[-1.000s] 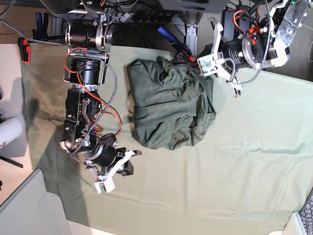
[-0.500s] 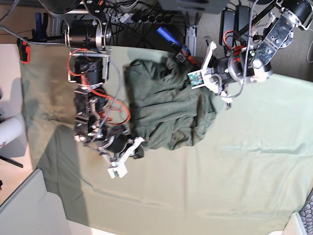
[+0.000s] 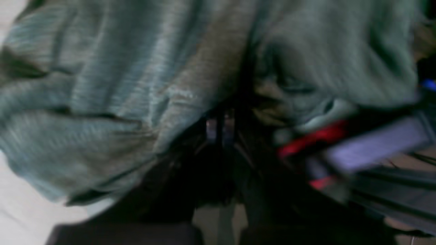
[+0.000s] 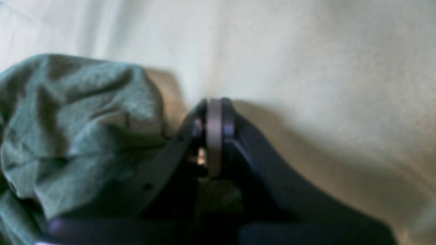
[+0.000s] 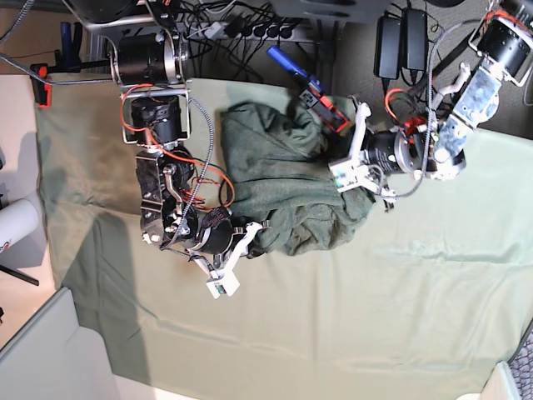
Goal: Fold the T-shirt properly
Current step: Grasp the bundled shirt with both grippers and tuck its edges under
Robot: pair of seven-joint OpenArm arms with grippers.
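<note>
The T-shirt (image 5: 283, 187) lies bunched in a heap on the counter's cloth (image 5: 400, 308). The right gripper (image 5: 256, 228), jaws closed, presses at the heap's lower edge. The left gripper (image 5: 340, 163), also closed, crowds its far side beside a red-and-blue tool (image 5: 310, 86). Bare cloth stretches wide below and to the right of the heap; cables (image 5: 250, 33) clutter the far edge.

Table (image 5: 50, 333) was draped in a pale mint-green cloth (image 5: 400, 300), creased toward my near edge. The T-shirt (image 5: 283, 175) lay bunched directly on it, close to the far edge, roughly mid-width. Remaining cloth surface showed only shadows and a red-and-blue tool at the far edge.
</note>
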